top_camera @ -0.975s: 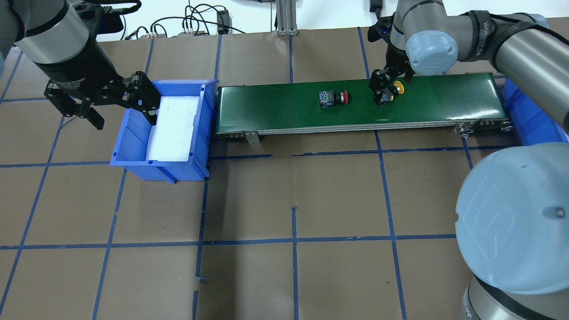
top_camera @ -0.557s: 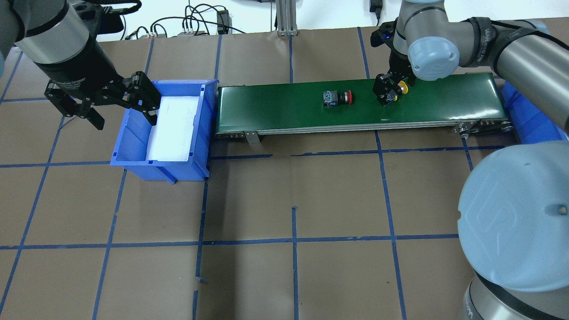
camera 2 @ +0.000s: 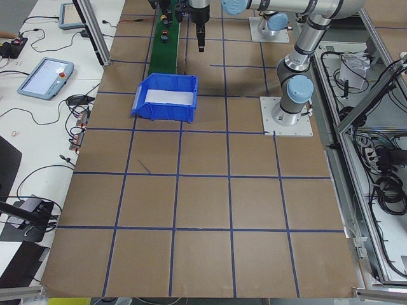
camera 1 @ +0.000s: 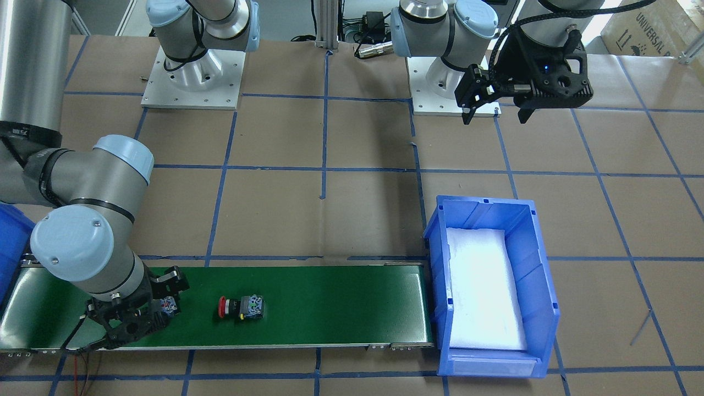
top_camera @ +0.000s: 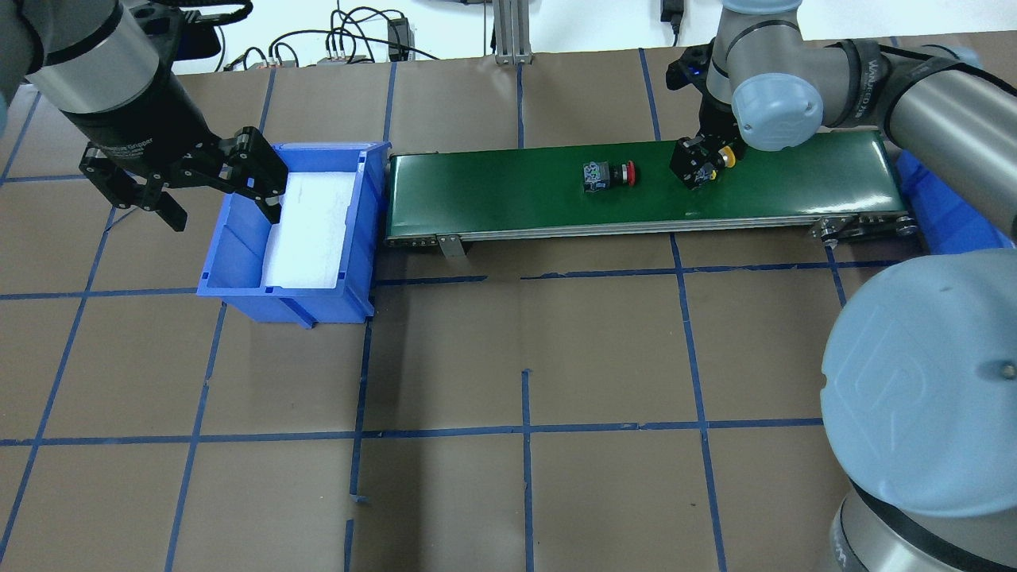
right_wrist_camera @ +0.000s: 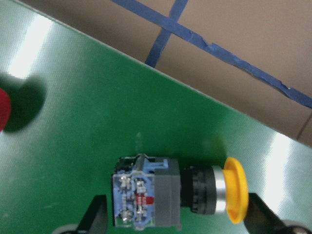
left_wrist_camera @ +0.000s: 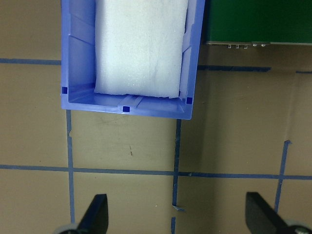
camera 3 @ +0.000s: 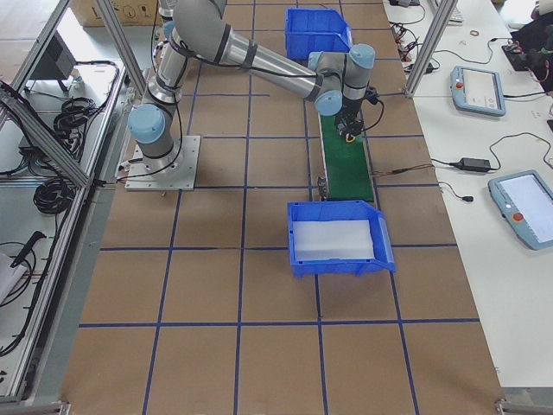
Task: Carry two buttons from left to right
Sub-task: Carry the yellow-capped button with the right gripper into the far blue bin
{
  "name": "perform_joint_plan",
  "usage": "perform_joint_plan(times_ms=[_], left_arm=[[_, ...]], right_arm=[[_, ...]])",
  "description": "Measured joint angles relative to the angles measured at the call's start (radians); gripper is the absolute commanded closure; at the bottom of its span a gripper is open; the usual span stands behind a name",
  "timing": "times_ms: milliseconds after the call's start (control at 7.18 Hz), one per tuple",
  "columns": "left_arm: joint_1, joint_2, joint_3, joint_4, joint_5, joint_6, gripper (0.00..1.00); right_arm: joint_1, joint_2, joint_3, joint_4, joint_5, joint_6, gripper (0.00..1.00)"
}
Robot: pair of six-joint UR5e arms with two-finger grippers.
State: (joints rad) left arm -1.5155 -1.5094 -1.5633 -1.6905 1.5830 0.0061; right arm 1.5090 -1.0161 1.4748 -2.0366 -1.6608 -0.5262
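The right gripper (top_camera: pixel 702 168) is low over the green belt (top_camera: pixel 493 191), its jaws spread and released around the yellow button (right_wrist_camera: pixel 170 197). In the right wrist view the button lies on its side with the cap toward 3 o'clock. One finger (right_wrist_camera: pixel 97 214) stands just off the grey body, the other just beside the cap's rim – I see no squeeze.

In the overhead view the red button (top_camera: pixel 609 174) lies at 9 o'clock from the yellow one, apart from it, cap toward 3 o'clock, about mid-width on the belt. The yellow one sits nearer the belt's 12 o'clock edge. Bare belt runs on toward 3 o'clock, up to a blue bin (top_camera: pixel 945 214) at that end.

The left gripper (camera 1: pixel 494 116) hangs with its jaws wide and empty over bare table – at 12 o'clock from the padded bin (camera 1: pixel 544 286) in the front-facing view, clear of its rim.
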Motion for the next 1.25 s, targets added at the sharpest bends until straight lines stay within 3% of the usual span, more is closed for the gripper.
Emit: perform_joint_plan(times_ms=[139,557,836,1253], left_arm=[[0.0,0.0,0.0,0.0,0.0,0.0,0.0],[0.0,0.0,0.0,0.0,-0.001,0.0,0.0],[0.0,0.0,0.0,0.0,-0.001,0.0,0.0],[0.0,-0.001,0.001,0.0,-0.001,0.0,0.0]], right_arm=[[-0.008,-0.004,-0.002,0.0,-0.004,0.001,0.82],[-0.036,-0.085,-0.023,0.048,-0.06,-0.002,0.84],[-0.179,-0.179,-0.045,0.146,-0.025,-0.133,0.84],[-0.411,-0.203,-0.067,0.206,0.004,-0.35,0.85]])
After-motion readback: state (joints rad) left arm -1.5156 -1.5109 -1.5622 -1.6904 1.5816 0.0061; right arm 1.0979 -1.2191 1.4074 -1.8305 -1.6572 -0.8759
